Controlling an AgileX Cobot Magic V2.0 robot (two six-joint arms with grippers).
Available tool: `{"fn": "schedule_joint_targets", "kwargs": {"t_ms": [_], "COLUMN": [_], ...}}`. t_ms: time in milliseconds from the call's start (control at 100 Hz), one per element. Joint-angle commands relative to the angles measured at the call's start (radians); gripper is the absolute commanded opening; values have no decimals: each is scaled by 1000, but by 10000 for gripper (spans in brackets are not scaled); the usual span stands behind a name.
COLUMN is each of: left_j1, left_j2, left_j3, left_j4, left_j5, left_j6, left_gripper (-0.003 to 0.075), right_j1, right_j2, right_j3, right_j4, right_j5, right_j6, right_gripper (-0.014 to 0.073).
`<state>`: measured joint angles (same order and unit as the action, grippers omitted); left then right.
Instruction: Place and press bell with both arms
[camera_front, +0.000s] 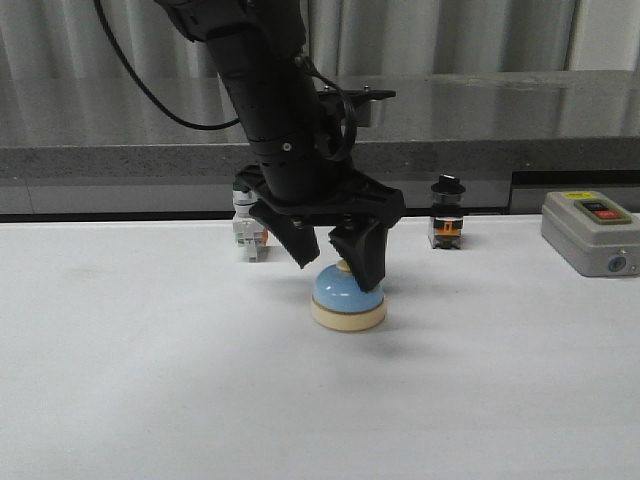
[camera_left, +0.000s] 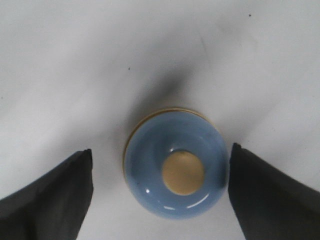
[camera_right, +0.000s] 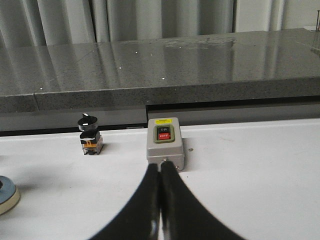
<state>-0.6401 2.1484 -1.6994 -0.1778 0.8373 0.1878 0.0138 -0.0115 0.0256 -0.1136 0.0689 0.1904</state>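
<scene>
The light-blue bell (camera_front: 347, 295) with a cream base and cream button stands on the white table at the middle. In the left wrist view the bell (camera_left: 176, 167) lies between my left fingers. My left gripper (camera_front: 335, 260) hangs just over it, open, one finger (camera_left: 260, 192) close beside the dome, the other (camera_left: 55, 192) well apart from it. My right gripper (camera_right: 160, 167) is shut and empty, well above the table at the right; it is out of the front view. The bell's edge (camera_right: 6, 192) shows at the border of the right wrist view.
A grey on/off switch box (camera_front: 588, 232) sits at the right; it also shows in the right wrist view (camera_right: 165, 142). A black-capped switch (camera_front: 446, 212) and a white switch (camera_front: 248, 228), partly behind the left arm, stand at the back. A grey stone ledge (camera_front: 500, 150) runs behind the table.
</scene>
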Motion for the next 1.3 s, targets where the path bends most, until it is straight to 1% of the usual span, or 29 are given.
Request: {"fn": "schedule_joint_targets", "kwargs": {"t_ms": [0, 180, 230, 290, 330, 360, 380, 420, 470, 490, 520, 540, 620, 700, 880, 1070, 1290], "left_j1": [-3, -3, -3, -3, -3, -3, -2, -2, 8, 11, 18, 24, 50, 83, 153, 243, 380], "left_j2": [-60, -92, -109, -134, -154, -168, -180, -201, -224, -234, -246, -257, -293, -325, -423, -545, -689], "left_j3": [-32, -32, -32, -32, -32, -32, -32, -32, -32, -32, -32, -32, -32, -32, 9, 118, 268], "left_j4": [-21, -21, -21, -21, -21, -21, -21, -21, -19, -19, -19, -19, -20, -21, -21, -21, -21], "left_j5": [-33, -31, -31, -31, -31, -29, -29, -24, -20, -17, -11, -8, 20, 39, 37, 32, 3], "left_j6": [-1, -7, -22, -22, -22, -24, -24, -34, -60, -70, -74, -74, -79, -112, -112, -127, -127], "left_gripper": [554, 552, 536, 491, 420, 382, 325, 247, 118, 87, 10, -21, -20, -20, -20, -20, -20], "right_j1": [-6, -6, -6, -6, -6, -6, -6, -6, -6, -6, -6, -6, -6, -6, -6, -6, -6], "right_j2": [-13, -13, -13, -13, -13, -13, -13, -13, -13, -13, -13, -13, -13, -13, -13, -13, -13], "right_j3": [-14, -14, -14, -14, -14, -14, -14, -14, -14, -14, -14, -14, -14, -14, -14, -14, -14], "right_j4": [-1, -1, -1, -1, -1, -1, -1, -1, -1, -1, -1, -1, -1, -1, -1, -1, -1], "right_j5": [-80, -80, -80, -80, -80, -80, -80, -80, -80, -80, -80, -80, -80, -80, -80, -80, -80], "right_j6": [-3, -3, -3, -3, -3, -3, -3, -3, -3, -3, -3, -3, -3, -3, -3, -3, -3], "right_gripper": [-60, -60, -60, -60, -60, -60, -60, -60, -60, -60, -60, -60, -60, -60, -60, -60, -60]}}
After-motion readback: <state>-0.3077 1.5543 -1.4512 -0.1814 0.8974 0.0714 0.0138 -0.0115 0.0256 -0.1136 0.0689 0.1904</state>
